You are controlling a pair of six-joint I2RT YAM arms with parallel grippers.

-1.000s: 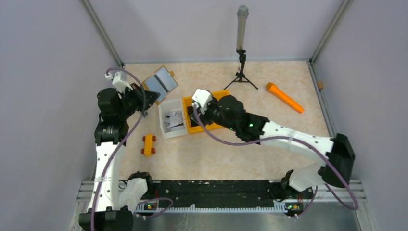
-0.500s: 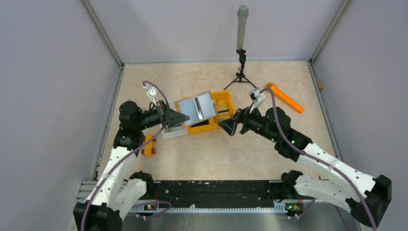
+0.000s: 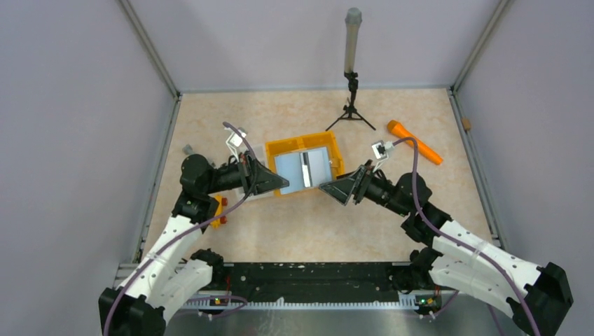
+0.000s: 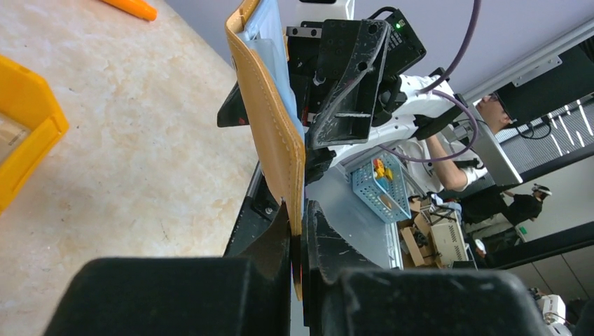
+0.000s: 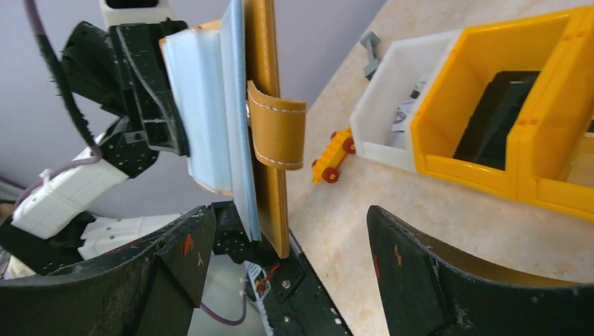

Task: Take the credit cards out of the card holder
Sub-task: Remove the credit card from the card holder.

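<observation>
My left gripper (image 3: 280, 183) is shut on the left edge of the tan card holder (image 4: 270, 119) and holds it flat in the air, opened with its inside up, over the front of the orange bin. From above the holder (image 3: 302, 168) shows its pale grey-blue inside with a stripe at the fold. In the left wrist view the fingers (image 4: 280, 238) pinch its stitched edge. My right gripper (image 3: 329, 189) is open and faces the holder from the right. In the right wrist view the holder (image 5: 266, 126) shows between my spread jaws (image 5: 291, 231), untouched.
An orange bin (image 3: 336, 150) and a white bin (image 3: 258, 150) stand side by side behind the holder. A small orange toy (image 3: 218, 206) lies at the left. An orange stick (image 3: 415, 142) lies at the back right. A tripod with a pole (image 3: 350, 105) stands at the back.
My left arm has carried the card holder from the back left to over the orange bin. My right arm has pulled back from above the bins and turned its open jaws toward the holder.
</observation>
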